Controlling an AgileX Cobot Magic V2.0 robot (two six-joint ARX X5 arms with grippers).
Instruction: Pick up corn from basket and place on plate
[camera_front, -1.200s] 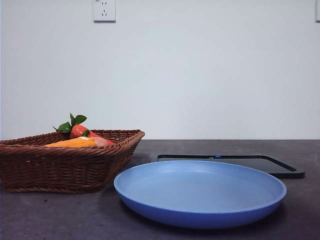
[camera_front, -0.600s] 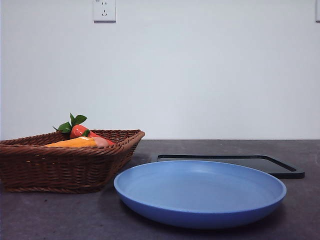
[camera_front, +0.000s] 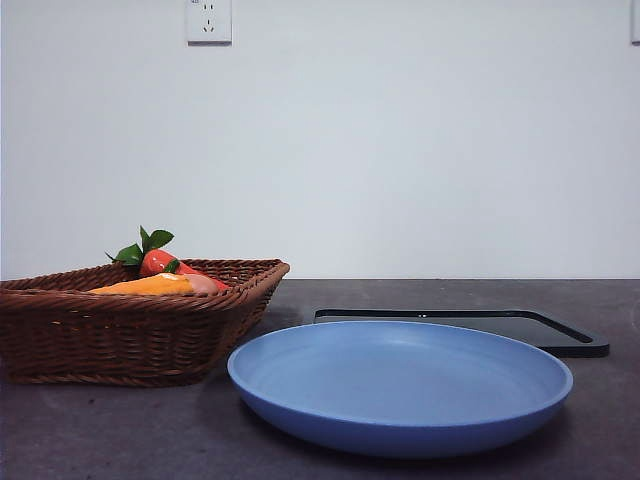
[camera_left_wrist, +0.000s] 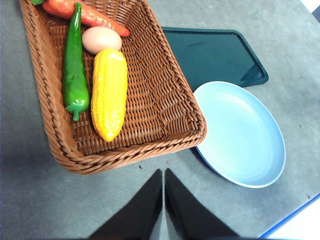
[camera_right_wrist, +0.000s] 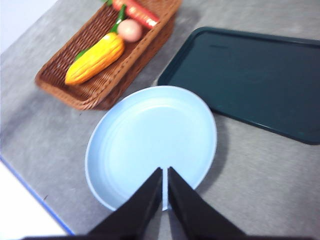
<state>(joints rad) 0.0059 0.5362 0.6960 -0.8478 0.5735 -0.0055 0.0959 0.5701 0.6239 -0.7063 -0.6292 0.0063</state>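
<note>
The corn (camera_left_wrist: 109, 93) is seen lying flat inside the basket (camera_left_wrist: 165, 107), on the woven floor, with one tapered end turned toward the basket's near wall. A green pepper (camera_left_wrist: 74, 75) is laid alongside it, just beside and roughly parallel. A small pinkish egg-like item (camera_left_wrist: 101, 39) is set at the corn's far end, touching or nearly touching it, and a red-orange fruit (camera_left_wrist: 85, 13) is placed beyond that, near the basket's far side. From the front view only a strip of the corn (camera_front: 150, 286) is shown above the wicker rim, with the red fruit's green leaves (camera_front: 143, 246) rising behind it.

The plate (camera_left_wrist: 240, 135) is set on the grey table (camera_left_wrist: 40, 200) just beside the basket; its rim is close to the basket's corner, and whether the two touch cannot be told. The plate is bare. A flat black tray (camera_left_wrist: 215, 55) is laid behind the plate and next to the basket's long side.

The left gripper (camera_left_wrist: 163, 172) is held above the table, short of the basket's near wall, with its jaws pressed together and nothing between them. The right gripper (camera_right_wrist: 165, 172) is held short of the plate's near edge, its jaws likewise closed and empty. Nothing is seen lying on top of the corn; only the basket's wall is set between it and the plate.
</note>
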